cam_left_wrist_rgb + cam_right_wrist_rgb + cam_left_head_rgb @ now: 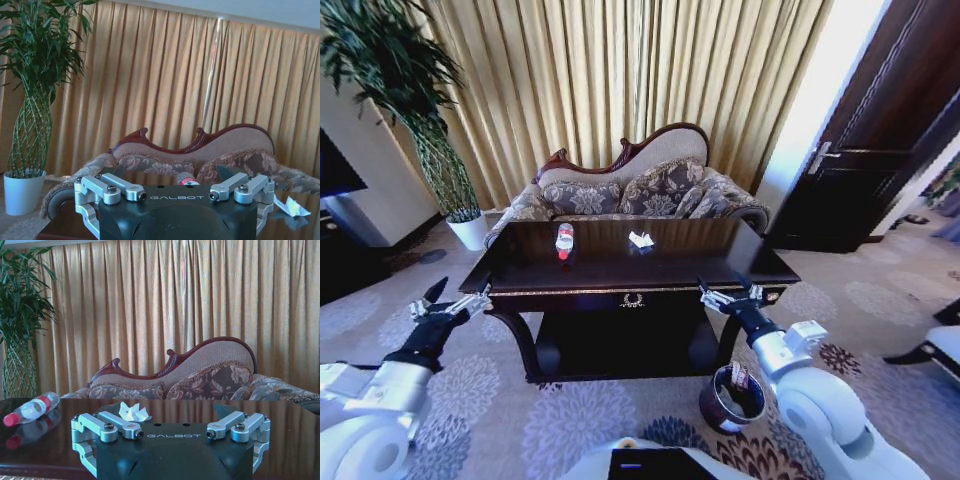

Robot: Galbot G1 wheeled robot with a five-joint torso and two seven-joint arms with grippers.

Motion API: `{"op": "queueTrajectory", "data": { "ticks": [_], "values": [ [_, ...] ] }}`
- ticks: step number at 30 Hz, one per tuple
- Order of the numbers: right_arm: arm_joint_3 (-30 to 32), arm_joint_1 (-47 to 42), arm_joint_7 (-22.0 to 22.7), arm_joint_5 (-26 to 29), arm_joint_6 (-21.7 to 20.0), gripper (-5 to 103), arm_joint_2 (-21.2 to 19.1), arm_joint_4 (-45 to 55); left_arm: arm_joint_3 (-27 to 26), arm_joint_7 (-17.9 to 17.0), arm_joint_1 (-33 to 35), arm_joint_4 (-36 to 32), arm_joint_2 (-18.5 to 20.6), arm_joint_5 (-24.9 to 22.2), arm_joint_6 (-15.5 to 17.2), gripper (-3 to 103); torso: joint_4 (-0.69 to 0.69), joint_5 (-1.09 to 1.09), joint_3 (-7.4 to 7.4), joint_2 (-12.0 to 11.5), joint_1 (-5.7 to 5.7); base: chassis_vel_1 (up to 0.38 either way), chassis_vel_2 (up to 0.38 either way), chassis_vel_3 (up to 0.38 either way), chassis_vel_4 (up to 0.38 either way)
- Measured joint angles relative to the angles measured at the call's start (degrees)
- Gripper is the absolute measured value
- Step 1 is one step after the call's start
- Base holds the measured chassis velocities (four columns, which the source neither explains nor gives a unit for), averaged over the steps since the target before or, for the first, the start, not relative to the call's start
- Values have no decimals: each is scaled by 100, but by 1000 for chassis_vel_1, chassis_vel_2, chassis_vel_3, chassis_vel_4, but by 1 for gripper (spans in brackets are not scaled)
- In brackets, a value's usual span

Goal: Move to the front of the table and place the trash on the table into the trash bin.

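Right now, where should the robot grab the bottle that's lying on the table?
Probably around the middle of the bottle, near its red label, coming down from above. It lies flat on the table with its cap toward the robot, so fingers closing across the round body should fit.

You are facing a patterned sofa (650, 190) with a carved dark wooden backrest and floral cushions, set against long gold curtains (620, 80) that cover the far wall. To your left stands a tall leafy plant (415, 100) with a lattice-woven stem in a white pot (470, 230), just beside the sofa's arm. On your right you see a dark wooden door (880, 140) with a metal handle. The floor is a grey carpet (500, 400) with pale flower medallions.
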Motion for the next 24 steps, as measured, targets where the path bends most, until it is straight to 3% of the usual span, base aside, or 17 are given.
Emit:
{"op": "queueTrajectory", "data": {
  "ticks": [17,24],
  "values": [
    [-104,31,0,-114,15,100,28,-71,-44,-14,8,-5,-17,88,23,100,0,0,0,0,-1,-60,62,62,-57],
    [-118,23,-2,-166,36,100,43,-76,-47,8,6,-5,8,568,38,100,0,-1,0,0,0,-80,75,61,-94]
  ]
}}
